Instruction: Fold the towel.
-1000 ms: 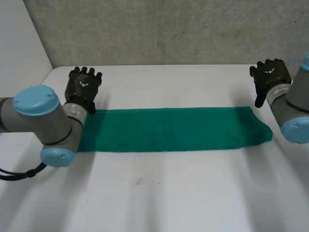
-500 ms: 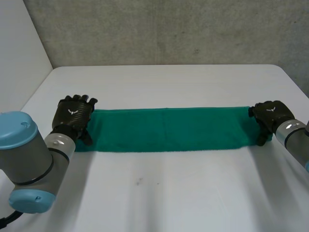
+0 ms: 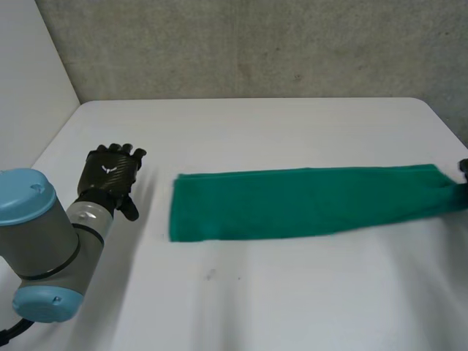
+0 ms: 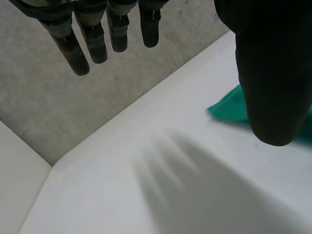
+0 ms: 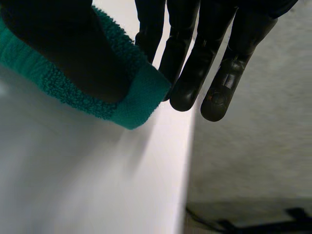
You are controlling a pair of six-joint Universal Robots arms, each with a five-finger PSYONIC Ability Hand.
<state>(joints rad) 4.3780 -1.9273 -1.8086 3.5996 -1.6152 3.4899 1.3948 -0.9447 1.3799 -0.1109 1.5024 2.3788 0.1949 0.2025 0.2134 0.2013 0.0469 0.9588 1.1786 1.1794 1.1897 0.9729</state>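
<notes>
A white table (image 3: 292, 307) set against a rough grey wall (image 3: 256, 44), with a plain white panel (image 3: 29, 66) on its left side, carries a green towel (image 3: 292, 203). The towel is stretched out as one long, narrow band across the middle and right of the surface. It is a deep sea-green terry, apparently doubled lengthwise, with its long edges running almost parallel. The band slants a little, so the right end sits farther back than the left. The left end is squared off and lies flat on the table. Toward the right the cloth narrows and gathers near the table's right edge.

There the right hand (image 5: 68, 48) has hold of it. In the right wrist view the thumb presses on top of the looped pile and the fingers (image 5: 190, 83) stand behind the cloth. A corner with a smoother hem band (image 5: 141, 97) is pinched between them, close to the table's edge.

The left hand (image 3: 110, 174), at the end of the left arm (image 3: 44, 241), hovers over bare table near the towel's left end, clear of the cloth. In the left wrist view its fingers (image 4: 97, 44) hang straight and apart and its thumb (image 4: 273, 73) is held away from them, with nothing in its grasp. A green corner of the towel (image 4: 229, 107) shows just beside the thumb.
</notes>
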